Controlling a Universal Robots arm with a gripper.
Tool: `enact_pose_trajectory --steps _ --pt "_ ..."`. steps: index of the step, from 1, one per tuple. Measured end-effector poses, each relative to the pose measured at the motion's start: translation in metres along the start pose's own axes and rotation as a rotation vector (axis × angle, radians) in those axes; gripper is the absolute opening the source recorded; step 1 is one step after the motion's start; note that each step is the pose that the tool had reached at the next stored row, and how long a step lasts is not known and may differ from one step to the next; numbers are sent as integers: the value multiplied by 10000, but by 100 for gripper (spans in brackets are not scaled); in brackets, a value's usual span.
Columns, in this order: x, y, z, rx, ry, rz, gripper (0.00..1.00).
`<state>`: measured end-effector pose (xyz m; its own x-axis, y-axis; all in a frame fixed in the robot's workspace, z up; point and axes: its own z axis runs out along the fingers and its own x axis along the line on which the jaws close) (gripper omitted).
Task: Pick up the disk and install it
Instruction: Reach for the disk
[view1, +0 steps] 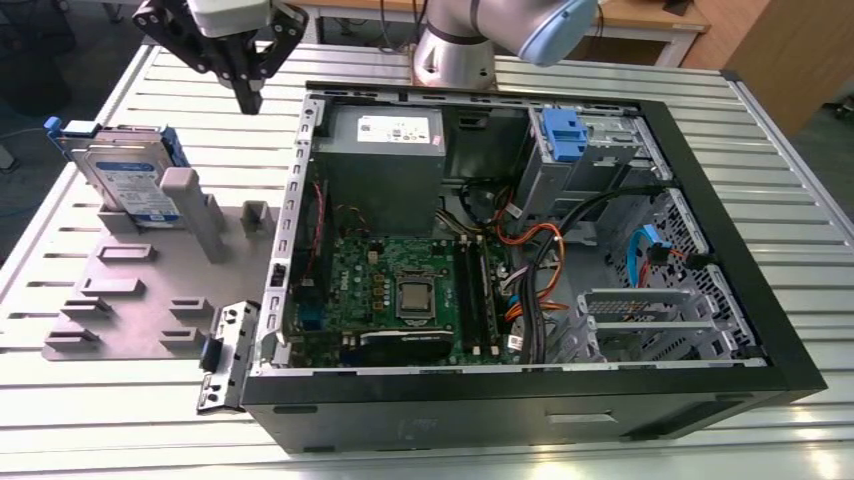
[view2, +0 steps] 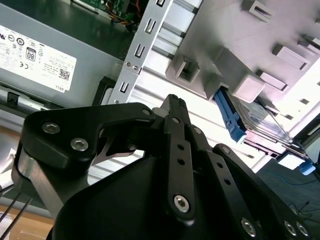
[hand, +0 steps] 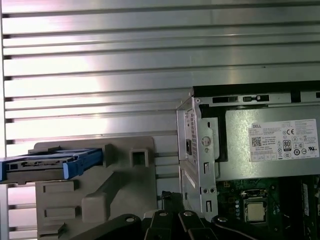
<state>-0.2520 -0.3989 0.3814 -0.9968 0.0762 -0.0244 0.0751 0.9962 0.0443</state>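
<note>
Exterior view: the disk stands on its edge, at 9 o'clock from the open computer case.
Holder: a grey stand on the metal table keeps the disk up.
Gripper: the gripper hangs in the air at 1 o'clock from the disk, not touching it.
Grip: squeezed shut, with nothing in it.
Case: a green board lies inside.
</note>
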Motion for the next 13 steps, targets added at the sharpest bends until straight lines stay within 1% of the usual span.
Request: enact_pose_trajectory --steps 13 --pt "168 -14 16 0 0 0 11"
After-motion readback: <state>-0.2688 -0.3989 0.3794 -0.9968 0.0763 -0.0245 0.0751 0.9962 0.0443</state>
